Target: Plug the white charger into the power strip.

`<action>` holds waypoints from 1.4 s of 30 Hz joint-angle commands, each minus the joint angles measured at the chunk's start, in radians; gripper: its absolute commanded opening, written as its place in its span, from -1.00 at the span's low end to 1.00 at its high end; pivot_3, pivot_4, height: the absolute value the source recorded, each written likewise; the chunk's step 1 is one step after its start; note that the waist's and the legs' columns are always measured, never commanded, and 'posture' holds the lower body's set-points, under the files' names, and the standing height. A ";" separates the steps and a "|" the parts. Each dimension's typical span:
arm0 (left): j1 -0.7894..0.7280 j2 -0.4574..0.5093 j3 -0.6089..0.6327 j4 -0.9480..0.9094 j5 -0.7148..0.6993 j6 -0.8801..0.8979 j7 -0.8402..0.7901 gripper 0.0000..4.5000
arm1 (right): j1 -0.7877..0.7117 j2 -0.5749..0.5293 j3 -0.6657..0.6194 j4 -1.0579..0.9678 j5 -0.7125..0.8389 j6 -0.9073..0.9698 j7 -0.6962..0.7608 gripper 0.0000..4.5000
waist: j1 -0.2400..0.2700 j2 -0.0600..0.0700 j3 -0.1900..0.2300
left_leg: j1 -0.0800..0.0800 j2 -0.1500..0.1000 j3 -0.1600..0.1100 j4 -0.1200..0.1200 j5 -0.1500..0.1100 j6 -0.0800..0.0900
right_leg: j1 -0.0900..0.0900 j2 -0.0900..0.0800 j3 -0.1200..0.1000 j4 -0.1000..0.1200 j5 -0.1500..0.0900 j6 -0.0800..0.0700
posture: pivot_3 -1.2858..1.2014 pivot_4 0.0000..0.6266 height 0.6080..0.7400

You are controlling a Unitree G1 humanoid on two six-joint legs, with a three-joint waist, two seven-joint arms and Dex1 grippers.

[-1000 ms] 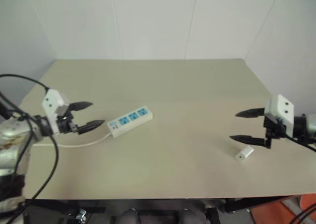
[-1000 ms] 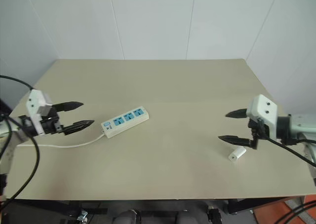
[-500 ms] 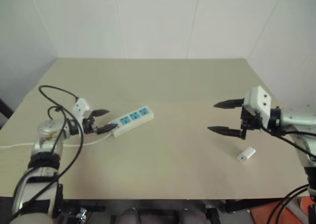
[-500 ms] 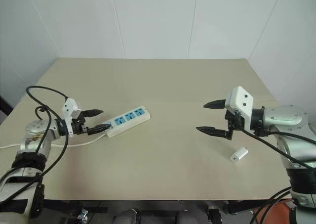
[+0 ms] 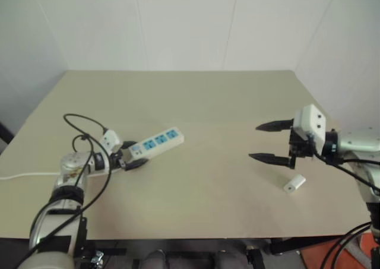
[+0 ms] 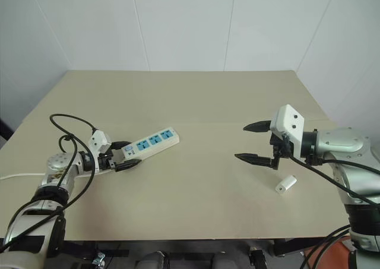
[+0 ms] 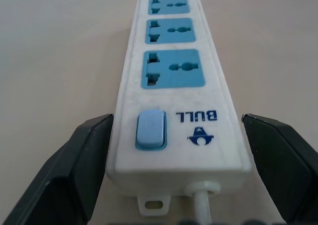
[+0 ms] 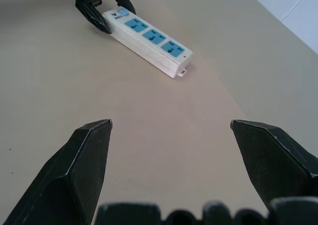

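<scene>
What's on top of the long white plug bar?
On top of the power strip you can see three blue sockets, all empty, a blue switch and a small logo. The white charger lies apart on the table. What's underneath the strip is hidden.

1. The power strip is seen as white moulded plastic with a slight sheen and faint scuffs; its socket faces and switch are matt blue plastic.
2. The table is shown as a smooth, matt beige surface.
3. The white charger appears as smooth white plastic.
4. The left gripper fingers are seen as matt black plastic.
</scene>
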 commanded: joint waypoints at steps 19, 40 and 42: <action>0.037 -0.101 0.033 0.016 -0.015 0.004 -0.023 0.99 | -0.001 -0.025 -0.060 -0.047 0.045 0.012 0.002 1.00 | 0.009 0.001 -0.001 | 0.001 -0.001 0.000 0.000 0.000 0.000 | 0.001 -0.001 0.000 0.000 0.000 0.000 | 0.03 -0.52 1.00; -0.006 -0.163 0.037 0.033 0.014 0.010 0.079 0.99 | -0.003 -0.015 -0.066 -0.073 0.054 0.026 -0.004 1.00 | 0.025 0.007 -0.004 | 0.001 -0.002 0.000 0.002 0.000 0.000 | 0.002 -0.001 0.000 0.000 0.000 0.002 | 0.03 -0.52 1.00; -0.017 -0.164 0.032 0.047 0.021 0.006 0.082 0.99 | 0.000 -0.017 -0.069 -0.078 0.059 0.028 -0.006 1.00 | 0.025 0.007 -0.004 | 0.001 -0.002 0.000 0.002 0.000 0.000 | 0.002 -0.001 0.000 0.000 0.000 0.002 | 0.03 -0.52 1.00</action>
